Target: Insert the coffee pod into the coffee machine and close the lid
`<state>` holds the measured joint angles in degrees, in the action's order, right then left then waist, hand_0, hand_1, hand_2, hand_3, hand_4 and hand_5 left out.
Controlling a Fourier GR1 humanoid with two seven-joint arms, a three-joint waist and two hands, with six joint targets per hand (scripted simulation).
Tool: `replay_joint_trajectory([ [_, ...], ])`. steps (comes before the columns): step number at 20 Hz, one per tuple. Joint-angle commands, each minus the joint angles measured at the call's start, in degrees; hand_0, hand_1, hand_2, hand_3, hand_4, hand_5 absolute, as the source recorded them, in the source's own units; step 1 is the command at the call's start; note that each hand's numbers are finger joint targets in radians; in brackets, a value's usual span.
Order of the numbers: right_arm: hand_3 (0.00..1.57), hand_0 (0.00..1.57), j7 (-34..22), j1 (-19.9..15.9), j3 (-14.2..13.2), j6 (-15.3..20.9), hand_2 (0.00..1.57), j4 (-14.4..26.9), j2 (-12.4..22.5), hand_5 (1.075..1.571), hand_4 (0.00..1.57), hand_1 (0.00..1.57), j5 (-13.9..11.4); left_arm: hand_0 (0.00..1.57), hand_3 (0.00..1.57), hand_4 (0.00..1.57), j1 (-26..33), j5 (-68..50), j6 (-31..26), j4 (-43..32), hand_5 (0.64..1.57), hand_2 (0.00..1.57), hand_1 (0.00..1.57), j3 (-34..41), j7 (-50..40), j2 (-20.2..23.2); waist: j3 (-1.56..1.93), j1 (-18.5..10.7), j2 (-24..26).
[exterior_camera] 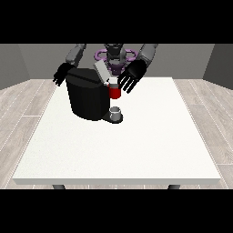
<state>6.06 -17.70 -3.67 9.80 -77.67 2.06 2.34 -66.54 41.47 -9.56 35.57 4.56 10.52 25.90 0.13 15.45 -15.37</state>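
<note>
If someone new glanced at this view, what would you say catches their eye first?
Most likely the big black coffee machine at the far middle of the white table, its grey lid tilted open. Next, the red part above a small grey cup, with the hand at the view's right spread open just beside it.

The machine point(86, 98) hides the wrist and part of the palm of the hand at the view's left point(59, 75), but we can see its fingers pointing down. We cannot tell whether the hand at the view's right point(130, 76) touches the lid point(102, 72) or the red part point(114, 92) below it. Nor can we tell whether a pod is in view, and the table point(136, 145) hides the robot's lower body.
</note>
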Motion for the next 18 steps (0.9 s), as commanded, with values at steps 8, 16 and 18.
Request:
replay_joint_trajectory([
  [8, 0.00, 0.00, 0.78, 0.72, -0.53, 0.99, 0.00, 2.72, -0.04, 1.571, 0.38, 0.00, -0.64, 0.00, 0.00, 0.00, 0.44, 1.91, -2.23, 0.24, 1.571, 0.00, 0.00, -1.26, -0.55, -0.94, -0.11, -1.38, 1.60],
  [16, 0.00, 0.00, 1.23, 3.58, -2.08, -2.23, 0.00, 1.25, 1.94, 1.571, 0.38, 0.00, 2.01, 0.00, 0.00, 0.00, 4.29, 2.45, -1.80, 0.59, 1.571, 0.00, 0.00, -0.72, 0.94, 0.01, -0.11, -1.89, 4.64],
  [18, 0.00, 0.00, -0.74, 4.73, -1.01, -1.39, 0.00, 1.12, 0.79, 1.571, 0.39, 0.00, 1.58, 0.00, 0.00, 0.00, 4.49, 2.05, -3.51, 0.99, 1.571, 0.00, 0.00, -0.99, -2.02, -2.26, -0.11, -2.84, 9.09],
])
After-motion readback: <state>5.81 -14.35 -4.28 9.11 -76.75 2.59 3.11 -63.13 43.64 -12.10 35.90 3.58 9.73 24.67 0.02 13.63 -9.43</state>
